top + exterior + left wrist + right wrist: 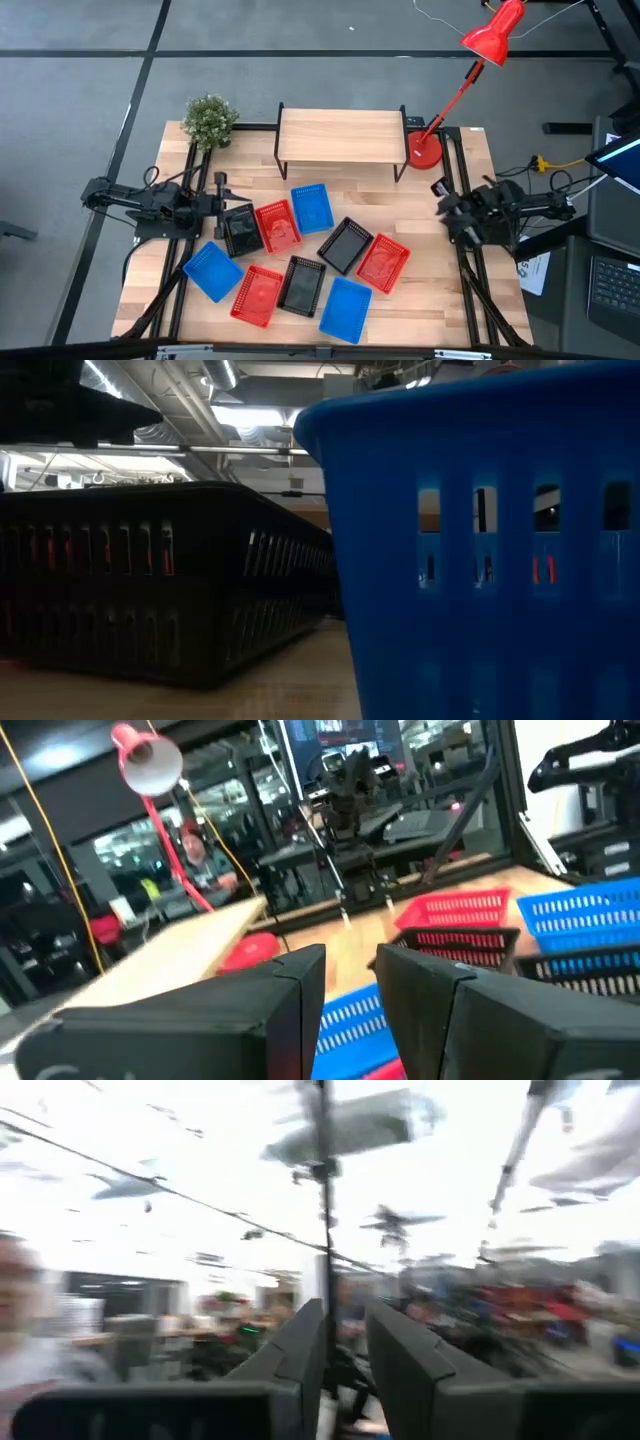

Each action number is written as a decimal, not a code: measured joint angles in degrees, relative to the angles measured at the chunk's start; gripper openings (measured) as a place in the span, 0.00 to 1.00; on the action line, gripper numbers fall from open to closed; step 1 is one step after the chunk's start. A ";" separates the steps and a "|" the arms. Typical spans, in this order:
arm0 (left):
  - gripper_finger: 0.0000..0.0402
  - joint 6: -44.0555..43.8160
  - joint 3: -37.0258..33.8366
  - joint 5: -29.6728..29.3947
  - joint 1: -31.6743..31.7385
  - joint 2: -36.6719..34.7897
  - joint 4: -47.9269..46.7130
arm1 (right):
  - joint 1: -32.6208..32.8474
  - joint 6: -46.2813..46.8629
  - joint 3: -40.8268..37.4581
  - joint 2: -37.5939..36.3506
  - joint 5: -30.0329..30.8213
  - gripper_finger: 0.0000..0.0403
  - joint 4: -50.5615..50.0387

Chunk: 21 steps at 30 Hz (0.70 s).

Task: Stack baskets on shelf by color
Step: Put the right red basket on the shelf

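Shelf bare; all nine baskets scattered on the table nearer than it. Left gripper over the left black basket, fingers narrowly parted, apparently empty. Right gripper is moving at right, nearly closed. Step: first pick. Next: descend, grasp the rim.

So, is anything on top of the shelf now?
No. The high view shows the shelf with a bare top; all nine baskets lie on the table. What is beneath the board is covered.
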 joint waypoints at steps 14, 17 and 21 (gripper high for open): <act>0.21 0.88 0.03 -0.01 0.00 0.00 4.15 | 3.56 5.55 32.64 31.18 6.48 0.20 -33.96; 0.21 0.89 0.03 -0.01 0.00 0.00 4.16 | 5.34 6.85 41.40 39.26 9.87 0.20 -42.34; 0.21 1.03 0.03 -0.01 -0.02 0.00 4.69 | 7.30 0.86 51.84 48.86 13.31 0.20 -50.02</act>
